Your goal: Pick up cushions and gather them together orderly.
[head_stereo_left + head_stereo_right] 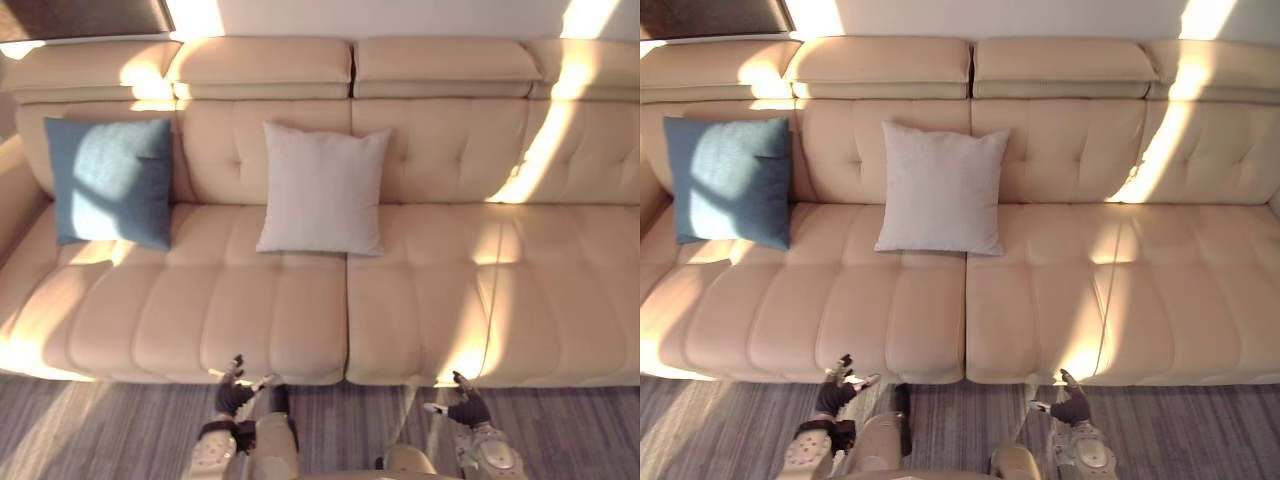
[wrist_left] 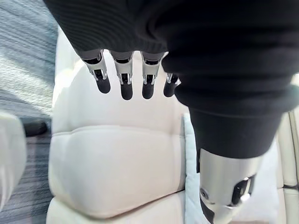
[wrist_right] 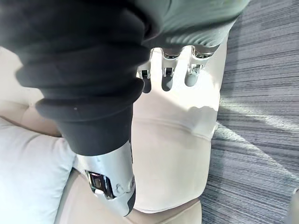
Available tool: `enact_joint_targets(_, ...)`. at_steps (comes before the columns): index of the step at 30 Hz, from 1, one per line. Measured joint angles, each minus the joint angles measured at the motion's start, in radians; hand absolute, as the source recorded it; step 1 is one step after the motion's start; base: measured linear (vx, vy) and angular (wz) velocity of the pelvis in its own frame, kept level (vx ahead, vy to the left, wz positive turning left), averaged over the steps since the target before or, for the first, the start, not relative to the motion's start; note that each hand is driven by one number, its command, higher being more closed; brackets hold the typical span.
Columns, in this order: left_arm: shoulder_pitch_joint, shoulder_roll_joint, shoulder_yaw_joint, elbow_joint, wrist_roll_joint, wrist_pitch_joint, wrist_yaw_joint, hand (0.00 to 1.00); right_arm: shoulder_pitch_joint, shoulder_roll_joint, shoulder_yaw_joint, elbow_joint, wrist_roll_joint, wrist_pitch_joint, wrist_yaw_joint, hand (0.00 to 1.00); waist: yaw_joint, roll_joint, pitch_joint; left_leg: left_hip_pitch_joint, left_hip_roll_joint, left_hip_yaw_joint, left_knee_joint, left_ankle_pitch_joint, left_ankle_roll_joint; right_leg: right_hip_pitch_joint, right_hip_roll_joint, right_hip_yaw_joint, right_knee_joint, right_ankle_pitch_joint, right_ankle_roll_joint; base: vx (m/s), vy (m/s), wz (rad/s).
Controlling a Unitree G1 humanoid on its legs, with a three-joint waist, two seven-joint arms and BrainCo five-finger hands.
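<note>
Blue cushion and pale cushion lean apart against the back of the sofa, while left hand and right hand hang by the seat front, fingers relaxed and empty, so a long reach may pinch only a corner and drop one.

We count two cushions: one blue cushion and one pale grey cushion. We count one beige sofa, with four headrest pads along its back and two seat sections. We count two robot hands: left hand, right hand.
</note>
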Motion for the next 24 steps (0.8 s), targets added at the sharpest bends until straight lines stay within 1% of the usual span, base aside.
enact_joint_targets(1, -0.002, -0.008, -0.004, 0.0, -0.011, 0.0, 0.0, 0.0, -0.005, -0.002, -0.001, 0.001, 0.017, 0.0, -0.005, 0.0, -0.004, 0.011, 0.0, -0.013, 0.014, -0.001, -0.041, -0.018, -0.025, -0.001, 0.017, -0.012, -0.061, -0.008, -0.012, -0.41, -0.202, 0.28)
enact_joint_targets(2, -0.021, -0.021, -0.004, 0.007, -0.02, 0.001, 0.0, 0.0, -0.019, -0.003, -0.013, 0.008, 0.027, 0.001, -0.012, 0.0, -0.019, 0.011, 0.023, -0.023, 0.019, 0.003, -0.049, -0.047, -0.065, 0.001, 0.02, -0.049, -0.127, 0.039, -0.066, -0.38, -0.168, 0.39)
enact_joint_targets(3, -0.026, -0.02, -0.004, 0.007, -0.02, 0.0, 0.0, 0.0, -0.018, -0.001, -0.018, 0.016, 0.031, 0.002, -0.014, 0.0, -0.028, 0.004, 0.03, -0.025, 0.013, 0.001, -0.006, -0.048, -0.064, 0.0, 0.014, -0.061, -0.139, 0.056, -0.077, -0.33, -0.109, 0.51)
enact_joint_targets(4, -0.026, -0.018, -0.003, 0.006, -0.02, 0.0, 0.0, 0.0, -0.014, -0.002, -0.019, 0.02, 0.033, 0.004, -0.017, 0.0, -0.035, -0.003, 0.032, -0.015, -0.007, 0.001, 0.116, -0.051, -0.062, -0.002, 0.008, -0.072, -0.163, 0.085, -0.089, -0.25, -0.106, 0.25)
enact_joint_targets(5, -0.026, -0.018, -0.003, 0.006, -0.019, 0.0, -0.001, 0.0, -0.013, -0.004, -0.019, 0.02, 0.033, 0.004, -0.017, 0.0, -0.035, -0.005, 0.033, -0.005, -0.012, 0.0, 0.161, -0.052, -0.061, -0.005, 0.007, -0.072, -0.169, 0.095, -0.092, -0.3, -0.113, 0.14)
enact_joint_targets(6, -0.026, -0.017, -0.003, 0.006, -0.018, -0.001, -0.001, 0.0, -0.016, -0.007, -0.02, 0.02, 0.033, 0.003, -0.018, 0.0, -0.037, -0.005, 0.034, 0.023, -0.026, -0.01, 0.238, -0.119, -0.049, -0.017, 0.007, -0.07, -0.182, 0.118, -0.094, -0.26, -0.066, -0.06)
enact_joint_targets(7, -0.026, -0.016, -0.002, 0.006, -0.018, -0.001, -0.002, 0.0, -0.023, -0.008, -0.022, 0.021, 0.033, 0.004, -0.016, 0.0, -0.034, -0.006, 0.034, 0.051, -0.036, -0.033, 0.281, -0.19, -0.047, -0.037, 0.011, -0.057, -0.193, 0.14, -0.087, -0.26, -0.039, -0.13)
enact_joint_targets(8, -0.026, -0.016, -0.002, 0.006, -0.018, -0.001, -0.002, 0.0, -0.028, -0.008, -0.023, 0.021, 0.032, 0.004, -0.015, 0.0, -0.033, -0.005, 0.034, 0.068, -0.038, -0.039, 0.288, -0.217, -0.047, -0.046, 0.012, -0.048, -0.2, 0.154, -0.085, -0.23, 0.019, -0.29)
enact_joint_targets(10, -0.023, -0.017, -0.004, 0.01, -0.019, -0.001, -0.003, 0.0, -0.049, -0.005, -0.023, 0.021, 0.032, 0.003, -0.015, 0.0, -0.035, -0.003, 0.032, 0.132, -0.063, -0.082, 0.277, -0.309, -0.051, -0.079, 0.015, -0.012, -0.209, 0.181, -0.064, -0.22, 0.113, -0.39)
enact_joint_targets(11, -0.024, -0.016, -0.004, 0.012, -0.019, -0.001, -0.002, 0.0, -0.05, -0.004, -0.022, 0.024, 0.032, 0.003, -0.015, 0.0, -0.035, 0.0, 0.031, 0.148, -0.072, -0.087, 0.253, -0.325, -0.051, -0.087, 0.017, -0.004, -0.209, 0.186, -0.058, -0.18, 0.162, -0.43)
enact_joint_targets(12, -0.027, -0.009, -0.003, 0.026, -0.018, -0.001, -0.002, 0.0, -0.059, 0.004, -0.023, 0.045, 0.032, 0.004, -0.016, 0.0, -0.036, 0.006, 0.026, 0.176, -0.076, -0.078, 0.196, -0.348, -0.058, -0.096, 0.019, 0.026, -0.213, 0.194, -0.042, -0.11, 0.124, -0.44)
enact_joint_targets(13, -0.029, -0.003, -0.003, 0.037, -0.018, 0.0, -0.001, 0.0, -0.059, 0.011, -0.021, 0.054, 0.032, 0.005, -0.014, 0.0, -0.035, -0.002, 0.024, 0.186, -0.087, -0.065, 0.175, -0.347, -0.054, -0.098, 0.013, 0.042, -0.234, 0.209, -0.033, -0.15, 0.162, -0.5)
enact_joint_targets(14, -0.026, 0.0, -0.004, 0.039, -0.018, 0.0, -0.001, 0.0, -0.057, 0.015, -0.021, 0.05, 0.032, 0.005, -0.014, 0.0, -0.045, -0.003, 0.021, 0.188, -0.091, -0.049, 0.17, -0.348, -0.054, -0.093, 0.01, 0.059, -0.27, 0.235, -0.015, -0.12, 0.14, -0.38)
enact_joint_targets(15, -0.024, 0.0, -0.004, 0.042, -0.018, 0.0, -0.001, 0.0, -0.054, 0.015, -0.022, 0.05, 0.032, 0.005, -0.014, 0.0, -0.051, -0.002, 0.021, 0.187, -0.093, -0.041, 0.17, -0.349, -0.053, -0.09, 0.01, 0.067, -0.287, 0.247, -0.012, -0.12, 0.21, -0.42)
enact_joint_targets(16, -0.03, 0.005, -0.004, 0.06, -0.018, 0.0, 0.001, 0.0, -0.051, 0.015, -0.023, 0.049, 0.033, 0.004, -0.017, 0.0, -0.062, -0.003, 0.02, 0.185, -0.101, -0.026, 0.17, -0.353, -0.047, -0.091, 0.01, 0.091, -0.315, 0.267, 0.0, -0.06, 0.174, -0.51)
enact_joint_targets(17, -0.037, 0.007, -0.005, 0.074, -0.018, 0.0, 0.0, 0.0, -0.051, 0.015, -0.024, 0.047, 0.034, 0.004, -0.02, 0.0, -0.064, -0.002, 0.02, 0.185, -0.107, -0.017, 0.171, -0.358, -0.039, -0.093, 0.01, 0.116, -0.336, 0.285, 0.004, -0.05, 0.203, -0.8)
enact_joint_targets(18, -0.043, 0.009, -0.005, 0.08, -0.018, 0.002, 0.001, 0.0, -0.048, 0.02, -0.023, 0.038, 0.035, 0.005, -0.026, 0.0, -0.066, -0.002, 0.02, 0.185, -0.107, 0.012, 0.182, -0.367, -0.029, -0.097, 0.017, 0.15, -0.363, 0.313, 0.017, -0.01, 0.17, -0.96)
enact_joint_targets(19, -0.046, 0.01, -0.003, 0.08, -0.018, 0.002, 0.002, 0.0, -0.049, 0.028, -0.023, 0.027, 0.036, 0.004, -0.03, 0.0, -0.067, -0.002, 0.021, 0.185, -0.104, 0.045, 0.201, -0.383, -0.031, -0.103, 0.027, 0.183, -0.376, 0.337, 0.019, -0.01, 0.201, -1.47)
enact_joint_targets(20, -0.049, 0.023, -0.002, 0.078, -0.018, 0.003, 0.004, 0.0, -0.052, 0.037, -0.019, 0.004, 0.041, 0.003, -0.03, 0.0, -0.072, -0.001, 0.021, 0.186, -0.086, 0.106, 0.231, -0.402, -0.018, -0.117, 0.047, 0.238, -0.397, 0.372, 0.026, 0.0, 0.16, -1.42)
enact_joint_targets(22, -0.048, 0.036, 0.002, 0.076, -0.018, 0.003, 0.004, 0.0, -0.076, 0.038, -0.002, 0.002, 0.05, 0.003, -0.03, 0.0, -0.084, 0.001, 0.021, 0.187, -0.062, 0.162, 0.235, -0.405, -0.01, -0.138, 0.056, 0.212, -0.432, 0.424, 0.015, -0.01, 0.093, -1.44)
enact_joint_targets(23, -0.052, 0.048, 0.005, 0.076, -0.019, 0.005, 0.005, 0.0, -0.106, 0.041, 0.001, 0.0, 0.054, 0.002, -0.03, 0.0, -0.093, 0.001, 0.022, 0.198, -0.029, 0.256, 0.228, -0.405, -0.004, -0.152, 0.046, 0.052, -0.467, 0.462, -0.05, -0.01, 0.026, -1.53)
enact_joint_targets(24, -0.057, 0.051, 0.007, 0.076, -0.019, 0.006, 0.006, 0.0, -0.113, 0.04, 0.001, 0.0, 0.054, 0.002, -0.031, 0.0, -0.092, 0.001, 0.023, 0.207, -0.021, 0.289, 0.226, -0.405, -0.003, -0.164, 0.026, -0.045, -0.463, 0.449, -0.08, 0.02, -0.001, -1.92)
